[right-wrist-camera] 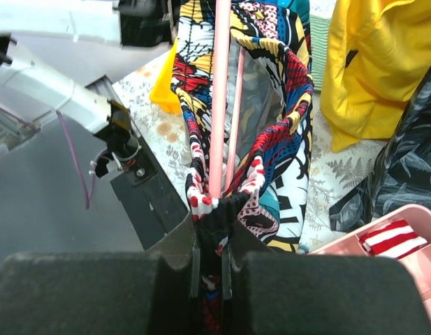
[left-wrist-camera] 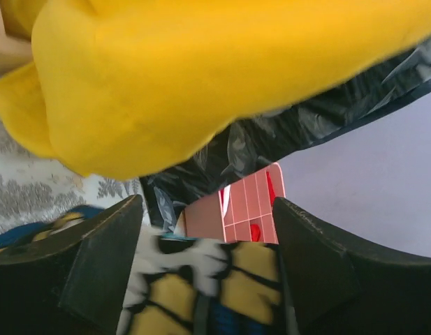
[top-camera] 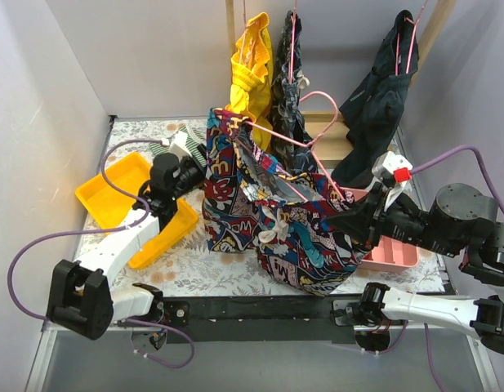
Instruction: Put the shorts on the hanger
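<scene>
The comic-print shorts (top-camera: pixel 276 220) hang spread between my two grippers above the middle of the table. The pink wire hanger (top-camera: pixel 276 137) runs through them, its hook up at the back. My left gripper (top-camera: pixel 194 170) is at the shorts' left edge. In the left wrist view its fingers (left-wrist-camera: pixel 96 265) stand wide apart with printed cloth (left-wrist-camera: pixel 201 279) lying between them. My right gripper (top-camera: pixel 350 222) is at the shorts' right side. The right wrist view shows it (right-wrist-camera: pixel 214 216) shut on a fold of the shorts (right-wrist-camera: pixel 278 84), with the hanger's bars (right-wrist-camera: pixel 220 91) running away from the jaws.
A yellow tray (top-camera: pixel 113 192) lies at the left under my left arm. A pink basket (top-camera: pixel 394 249) holding striped cloth (right-wrist-camera: pixel 386 239) sits at the right. A yellow garment (top-camera: pixel 250 69), a dark patterned one (top-camera: pixel 288 90) and a navy one (top-camera: pixel 382 94) hang at the back.
</scene>
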You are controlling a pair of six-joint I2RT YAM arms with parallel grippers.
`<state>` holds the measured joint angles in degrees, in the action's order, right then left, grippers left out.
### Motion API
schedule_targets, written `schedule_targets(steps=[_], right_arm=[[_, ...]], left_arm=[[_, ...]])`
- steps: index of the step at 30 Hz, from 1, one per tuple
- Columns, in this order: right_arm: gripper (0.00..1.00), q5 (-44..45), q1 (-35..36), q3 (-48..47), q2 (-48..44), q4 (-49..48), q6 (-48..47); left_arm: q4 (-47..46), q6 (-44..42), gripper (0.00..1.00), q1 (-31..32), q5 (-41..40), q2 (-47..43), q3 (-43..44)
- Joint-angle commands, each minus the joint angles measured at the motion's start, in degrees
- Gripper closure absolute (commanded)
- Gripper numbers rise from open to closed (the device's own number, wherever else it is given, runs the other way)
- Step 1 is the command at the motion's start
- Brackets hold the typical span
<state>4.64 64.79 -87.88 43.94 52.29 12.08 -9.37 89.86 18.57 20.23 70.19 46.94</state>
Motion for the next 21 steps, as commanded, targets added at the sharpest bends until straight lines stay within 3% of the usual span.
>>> schedule_targets(steps=[1, 5, 12, 15, 21], right_arm=[[0.99, 3.6, 0.2, -5.2, -0.3, -7.6, 1.8], [0.99, 8.7, 0.2, -4.2, -1.1, -8.5, 4.5], [0.99, 15.0, 0.2, -3.1, -2.5, -8.3, 8.4], [0.99, 16.8, 0.2, -4.2, -2.8, -7.4, 9.5], [0.99, 20.4, 0.2, -4.9, -3.2, -5.4, 11.6]], left_arm=[[1.9, 1.7, 0.29, 5.3, -9.9, -7.2, -6.1], [3.0, 2.2, 0.33, 13.8, -14.1, -9.9, -6.5], [0.8, 3.0, 0.38, 31.1, -19.6, -4.7, -1.7], [-2.0, 2.9, 0.38, 36.3, -21.3, 0.0, 0.9], [-7.5, 1.7, 0.36, 40.9, -20.3, 10.9, 8.9]])
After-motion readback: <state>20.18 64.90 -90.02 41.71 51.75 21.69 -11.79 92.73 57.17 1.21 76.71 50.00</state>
